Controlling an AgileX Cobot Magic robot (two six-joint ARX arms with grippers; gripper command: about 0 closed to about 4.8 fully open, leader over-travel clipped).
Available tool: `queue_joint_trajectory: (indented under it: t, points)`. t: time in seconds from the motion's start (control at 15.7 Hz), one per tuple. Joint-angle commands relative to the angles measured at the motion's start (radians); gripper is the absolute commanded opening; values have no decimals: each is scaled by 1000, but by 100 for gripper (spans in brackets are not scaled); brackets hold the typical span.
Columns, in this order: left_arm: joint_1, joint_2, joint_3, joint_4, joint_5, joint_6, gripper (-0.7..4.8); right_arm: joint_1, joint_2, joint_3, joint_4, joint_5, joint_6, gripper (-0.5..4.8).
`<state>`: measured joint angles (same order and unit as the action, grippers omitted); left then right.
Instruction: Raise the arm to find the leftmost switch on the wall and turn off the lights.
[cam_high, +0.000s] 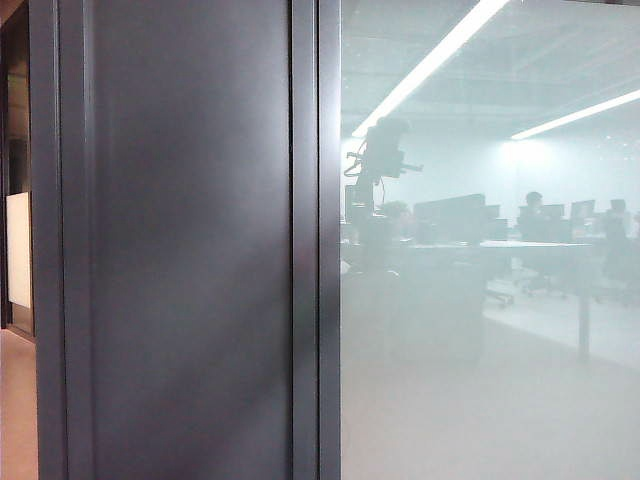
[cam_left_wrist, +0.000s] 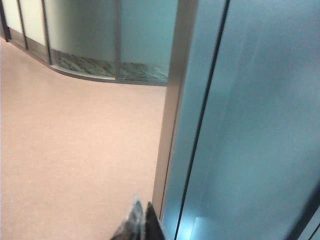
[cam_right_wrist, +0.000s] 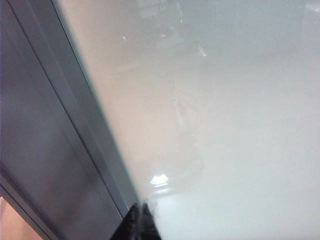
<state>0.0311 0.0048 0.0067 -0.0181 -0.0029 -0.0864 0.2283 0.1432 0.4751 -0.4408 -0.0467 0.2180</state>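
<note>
We see one slender dark jointed arm (cam_high: 378, 165) as a hazy shape in the frosted glass panel (cam_high: 480, 380), beside one dark grey wall panel (cam_high: 190, 250). The left gripper (cam_left_wrist: 140, 225) above the pink floor (cam_left_wrist: 75, 150) and the right gripper (cam_right_wrist: 142, 222) at the glass each show two fingertips pressed together, holding nothing.

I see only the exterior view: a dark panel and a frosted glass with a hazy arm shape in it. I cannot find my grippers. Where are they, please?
Observer: The left gripper shows in its wrist view, tips together, close to a metal frame post.
Operator: What is beside this post?
Observer: A bare pinkish floor runs to a curved glass wall.
Operator: And the right one?
Observer: The right gripper is also shut, pointing at the frosted glass next to the dark frame.
Operator: Does any view show a switch?
Observer: No, none of the three views shows one.
</note>
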Motion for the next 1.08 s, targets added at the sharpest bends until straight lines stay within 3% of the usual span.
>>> queue_joint_trajectory:
  t: [0.06,1.08]
  points:
    - [1,-1,2,15,5,-4,-5,0,0,2,11,1,-3,-5]
    - [1,-1,2,9,6,1,-5,0,0,3,5,3,-30,-5]
